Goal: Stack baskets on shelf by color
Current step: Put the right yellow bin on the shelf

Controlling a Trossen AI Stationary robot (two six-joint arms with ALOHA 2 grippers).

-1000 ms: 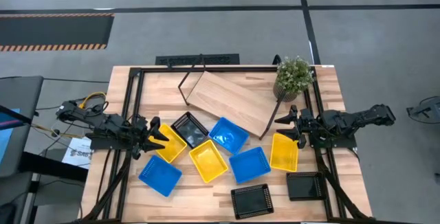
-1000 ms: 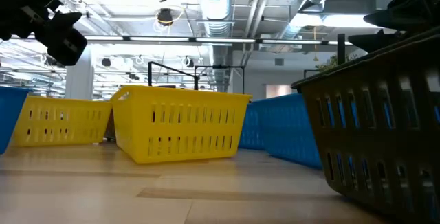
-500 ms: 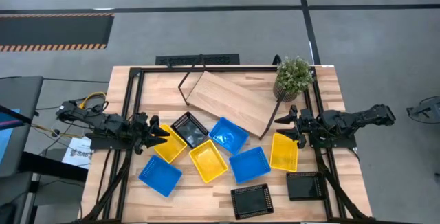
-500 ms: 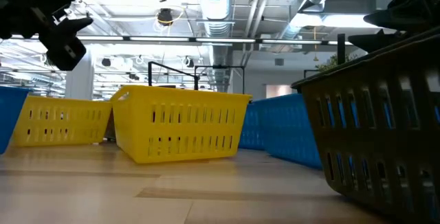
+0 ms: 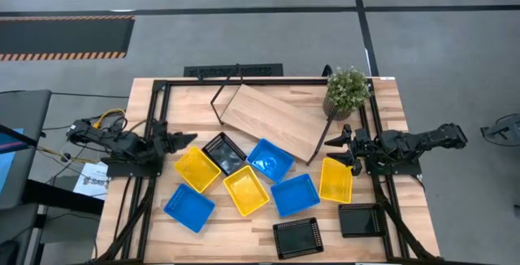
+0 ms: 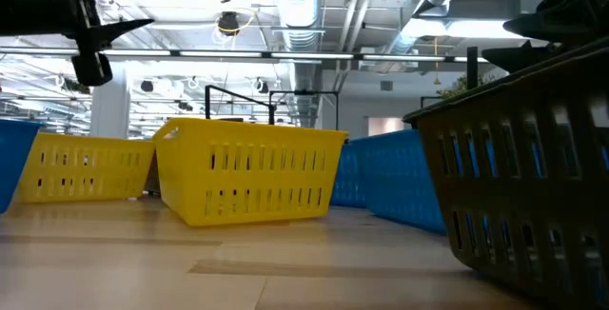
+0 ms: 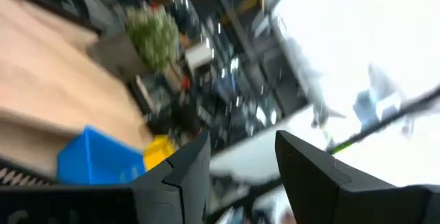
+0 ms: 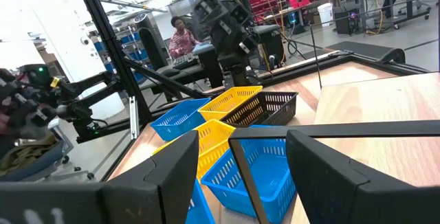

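I see the left gripper (image 5: 180, 141) with jaws partly open, empty, raised beside a yellow basket (image 5: 197, 169). The right gripper (image 5: 341, 145) has its jaws apart, holding nothing, above another yellow basket (image 5: 335, 180). The shelf (image 5: 272, 121) lies tilted behind them, bare; all baskets sit on the table (image 5: 244, 231).

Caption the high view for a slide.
Yellow, blue and black baskets scattered before the empty shelf; the left arm moves, the right arm waits.

Even, bright overhead light, soft shadows; left wrist view motion-blurred with blown-out white glare
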